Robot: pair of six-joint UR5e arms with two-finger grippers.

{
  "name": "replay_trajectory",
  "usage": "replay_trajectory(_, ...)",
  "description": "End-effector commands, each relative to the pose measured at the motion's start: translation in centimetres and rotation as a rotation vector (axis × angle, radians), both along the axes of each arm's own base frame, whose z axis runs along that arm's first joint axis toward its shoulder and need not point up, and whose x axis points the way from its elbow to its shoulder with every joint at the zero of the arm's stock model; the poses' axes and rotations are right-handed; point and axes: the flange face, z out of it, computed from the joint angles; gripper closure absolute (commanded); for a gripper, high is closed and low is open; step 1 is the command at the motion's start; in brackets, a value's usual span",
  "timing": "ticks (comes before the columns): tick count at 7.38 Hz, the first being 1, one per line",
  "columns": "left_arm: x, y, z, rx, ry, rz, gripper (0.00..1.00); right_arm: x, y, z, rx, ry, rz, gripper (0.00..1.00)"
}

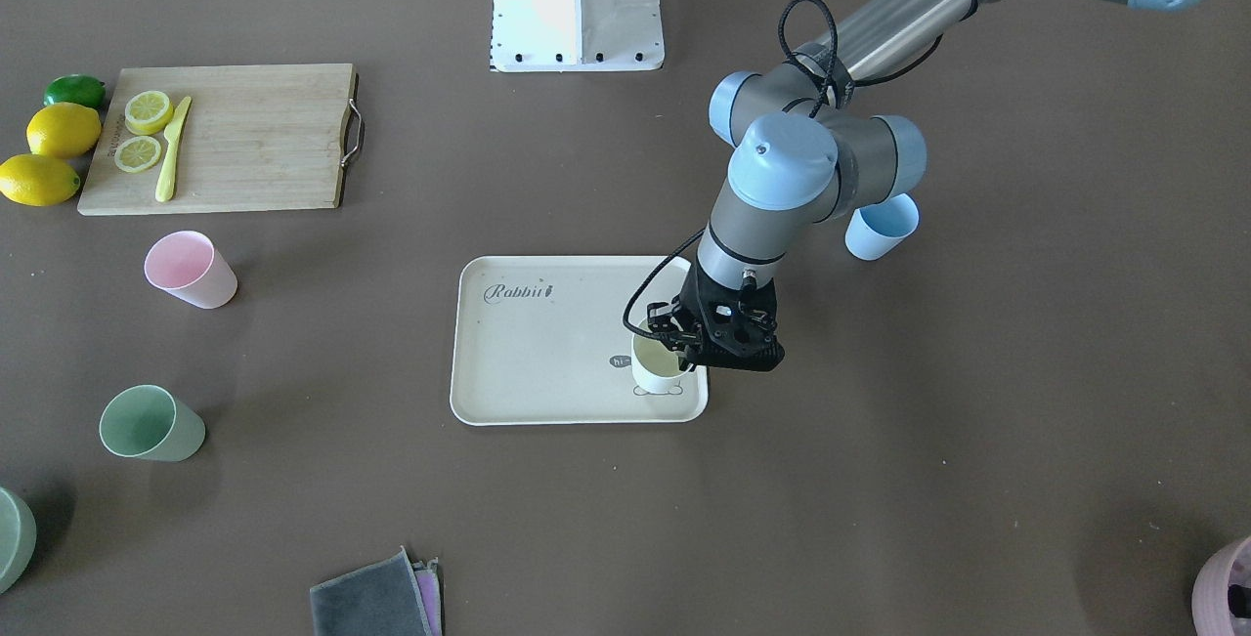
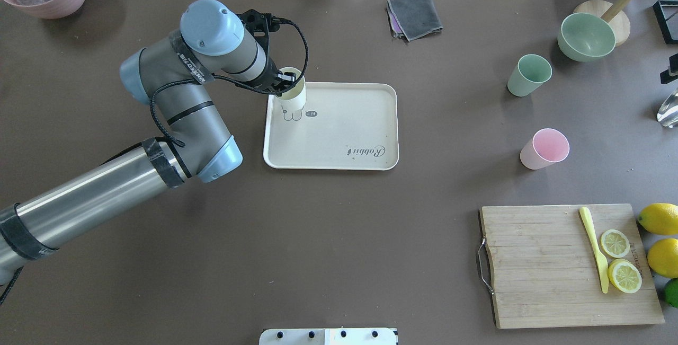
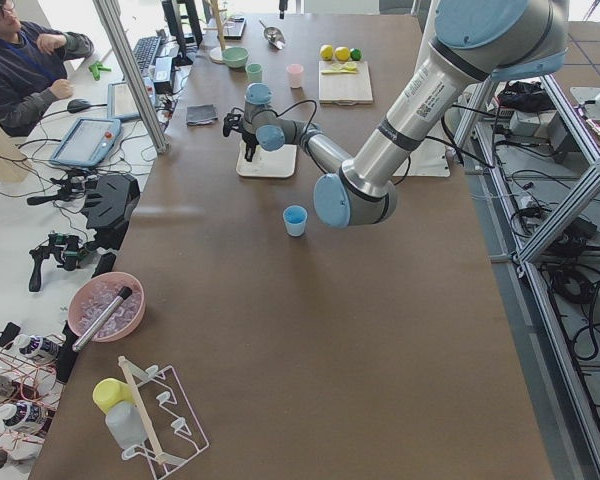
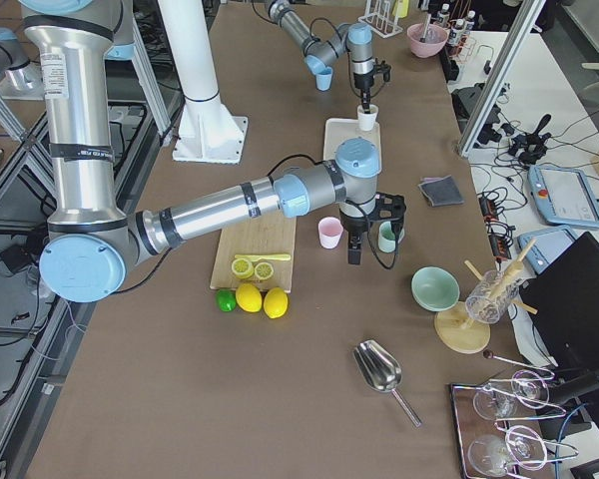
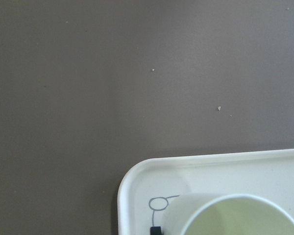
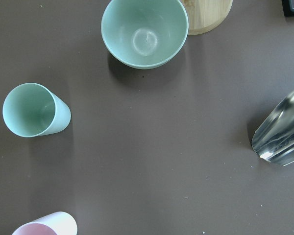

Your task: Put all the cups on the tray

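At the tray's corner nearest the robot's left, the left gripper [image 1: 689, 353] hangs low against the cream-yellow cup [image 1: 657, 372]. Its fingers overlap the rim on one side. Whether they clamp the wall or have let go I cannot tell: the wrist hides them from overhead, and the left wrist view shows only a dark tip beside the cup. The cup stands upright on the tray [image 1: 547, 362], over the rabbit drawing, and the rest of the tray is bare.

These cups look light and stiff, with a matte skin that should not slip much. Being tapered and narrow at the foot, they probably tip easily if nudged low. A pinch over the rim, one finger inside and one outside, looks the safest hold.

The blue cup [image 1: 883, 229] stands on the table [image 1: 977, 470] on the robot's left, just beside the left arm's elbow, so that arm could knock it when it swings.

The pink cup [image 1: 189, 270] and the green cup [image 1: 150, 424] stand well apart from the tray on the robot's right. The right gripper [image 4: 355, 249] hangs further out, past them both. It shows only in the side view, with its jaws open.

A green bowl [image 2: 586, 36] sits near the green cup, and a metal scoop [image 6: 279, 129] lies further out. The cutting board [image 1: 254, 143] with lemons [image 1: 64, 130] lies nearer to me than the pink cup, and folded cloths [image 1: 376, 597] lie at the far edge. Nothing stands on the direct path to the tray.
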Motion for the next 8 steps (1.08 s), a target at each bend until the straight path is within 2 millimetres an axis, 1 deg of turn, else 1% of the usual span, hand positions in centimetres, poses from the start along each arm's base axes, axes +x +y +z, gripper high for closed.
replay_trajectory(1, 0.7, -0.1, 0.3, -0.002, -0.015, -0.003, 1.00, 0.0, 0.0, 0.0, 0.000, 0.000, 0.000, 0.00)
replay_trajectory(2, 1.0, 0.1, 0.6, 0.006, -0.018, 0.006, 0.17, 0.0, 0.0, 0.0, 0.005, 0.000, -0.006, 0.00)
replay_trajectory(3, 1.6, 0.7, 0.4, 0.050, -0.036, -0.012, 0.02, -0.3, 0.0, -0.2, 0.005, -0.002, -0.008, 0.00)
replay_trajectory(4, 1.6, 0.8, -0.1, 0.062, -0.032, -0.020, 0.01, -0.7, -0.1, -0.5, 0.010, -0.004, -0.014, 0.00)
replay_trajectory(5, 0.0, 0.5, -1.4, 0.073, -0.013, -0.030, 0.01, -1.5, -0.1, -1.1, 0.006, -0.011, -0.014, 0.00)
replay_trajectory(6, -3.1, -1.1, -2.5, 0.056, 0.018, -0.021, 0.01, -3.1, 0.2, -2.2, -0.017, -0.021, -0.003, 0.00)
replay_trajectory(7, -7.6, -3.1, -1.9, 0.049, 0.042, 0.039, 0.01, -4.6, 0.4, -3.1, -0.023, -0.012, 0.005, 0.00)
replay_trajectory(8, -12.2, -4.4, 0.4, 0.074, 0.041, 0.073, 0.01, -6.9, 1.0, -3.4, -0.034, 0.015, 0.006, 0.00)
